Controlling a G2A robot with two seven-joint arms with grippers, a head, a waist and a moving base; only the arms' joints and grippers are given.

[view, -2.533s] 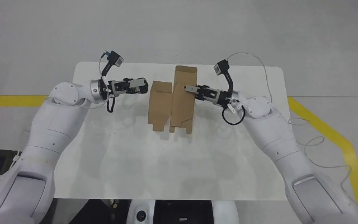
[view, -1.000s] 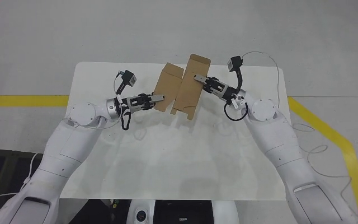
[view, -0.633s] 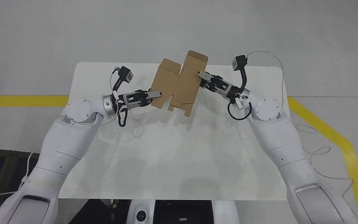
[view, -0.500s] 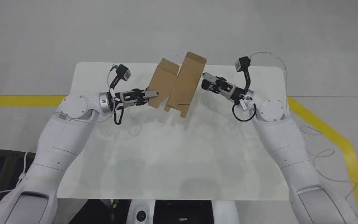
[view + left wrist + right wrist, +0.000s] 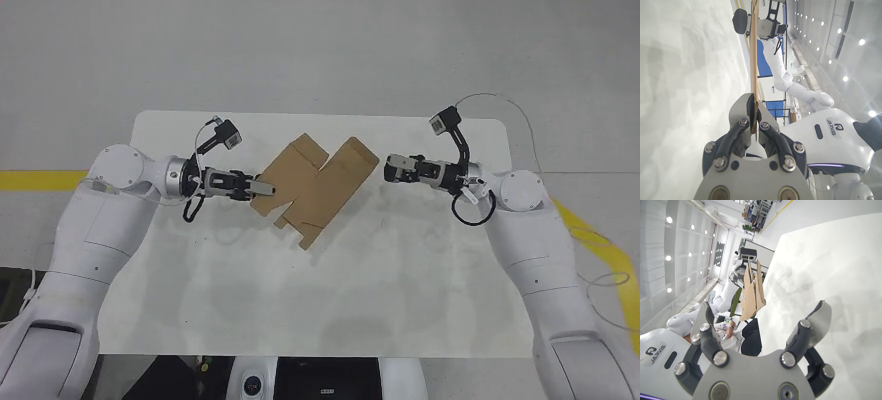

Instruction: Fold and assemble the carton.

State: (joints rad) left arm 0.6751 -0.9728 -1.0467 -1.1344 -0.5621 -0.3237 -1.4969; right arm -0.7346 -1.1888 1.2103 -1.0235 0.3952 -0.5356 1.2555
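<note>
Carton: flattened brown cardboard blank, not yet assembled. In the top view it sat at upper centre of the frame, with its long axis running diagonally from lower left to upper right and flaps at both ends. The left wrist view caught it edge-on, as a thin strip.

Left end effector: pinching the carton's lower-left corner, fingers pressed together on the cardboard edge.

Right end effector: just right of the carton's upper-right end and not touching it. Its fingers were spread wide, with nothing between them.

White surface lay beneath carton and both arms.
</note>
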